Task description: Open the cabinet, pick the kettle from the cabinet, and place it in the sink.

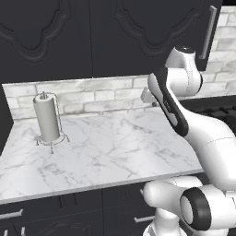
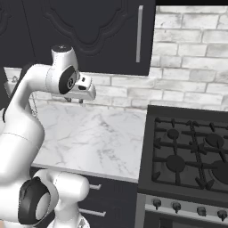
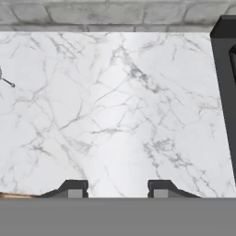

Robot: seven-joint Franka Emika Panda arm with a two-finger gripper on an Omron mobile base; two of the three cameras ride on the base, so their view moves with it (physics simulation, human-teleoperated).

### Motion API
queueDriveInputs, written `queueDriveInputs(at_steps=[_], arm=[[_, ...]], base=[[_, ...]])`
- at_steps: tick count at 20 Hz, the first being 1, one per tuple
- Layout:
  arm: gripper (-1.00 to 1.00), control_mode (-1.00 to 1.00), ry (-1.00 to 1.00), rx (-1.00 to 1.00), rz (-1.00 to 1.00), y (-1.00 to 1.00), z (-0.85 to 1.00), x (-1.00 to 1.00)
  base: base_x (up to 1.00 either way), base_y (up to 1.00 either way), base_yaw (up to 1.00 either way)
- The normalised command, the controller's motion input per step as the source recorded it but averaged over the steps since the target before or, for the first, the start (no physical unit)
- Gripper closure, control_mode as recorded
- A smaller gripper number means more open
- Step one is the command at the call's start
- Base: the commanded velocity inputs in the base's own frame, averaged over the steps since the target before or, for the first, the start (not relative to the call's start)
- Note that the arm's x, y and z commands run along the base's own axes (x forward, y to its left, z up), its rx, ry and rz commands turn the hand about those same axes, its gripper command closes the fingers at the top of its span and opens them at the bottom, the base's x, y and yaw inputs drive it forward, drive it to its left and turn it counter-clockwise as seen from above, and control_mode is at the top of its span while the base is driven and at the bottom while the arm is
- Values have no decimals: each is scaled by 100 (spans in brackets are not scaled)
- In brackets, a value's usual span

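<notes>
cabinet doors: no lettering to read
stove front and knobs: no markings legible
paper towel roll: blank
marble counter: no signs or labels

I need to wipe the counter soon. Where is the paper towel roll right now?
In the left base view, the paper towel roll stands upright on the marble counter at its left, near the brick wall.
</notes>
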Motion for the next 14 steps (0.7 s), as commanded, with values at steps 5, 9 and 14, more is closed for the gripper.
queueDriveInputs(at_steps=[5,9,14], arm=[[-100,-100,-12,0,0,0,0,-12],[-100,-100,-23,0,0,-4,1,-23],[-100,-100,-15,0,0,-10,9,-25]], base=[[0,0,0],[0,0,0],[0,0,0]])
